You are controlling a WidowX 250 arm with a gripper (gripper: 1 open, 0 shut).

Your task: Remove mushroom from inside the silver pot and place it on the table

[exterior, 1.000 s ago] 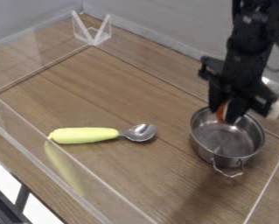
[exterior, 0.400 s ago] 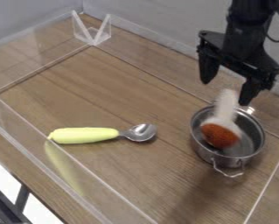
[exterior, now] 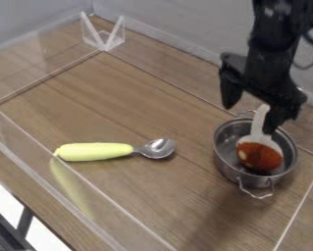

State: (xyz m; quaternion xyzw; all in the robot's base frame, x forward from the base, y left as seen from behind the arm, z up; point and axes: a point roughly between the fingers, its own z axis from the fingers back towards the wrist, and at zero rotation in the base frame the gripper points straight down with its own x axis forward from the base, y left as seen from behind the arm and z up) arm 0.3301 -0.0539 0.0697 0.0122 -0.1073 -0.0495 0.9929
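From my remote station I see the black gripper [exterior: 261, 98], fingers spread apart, above the far rim of the shiny round steel pot [exterior: 230, 167], with the red-orange-capped, cream-stemmed toy mushroom [exterior: 260, 155] inside the pot, stem pointing up toward the gripper.

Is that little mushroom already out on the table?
No, the mushroom is inside the silver pot, its red-orange cap down within the rim.
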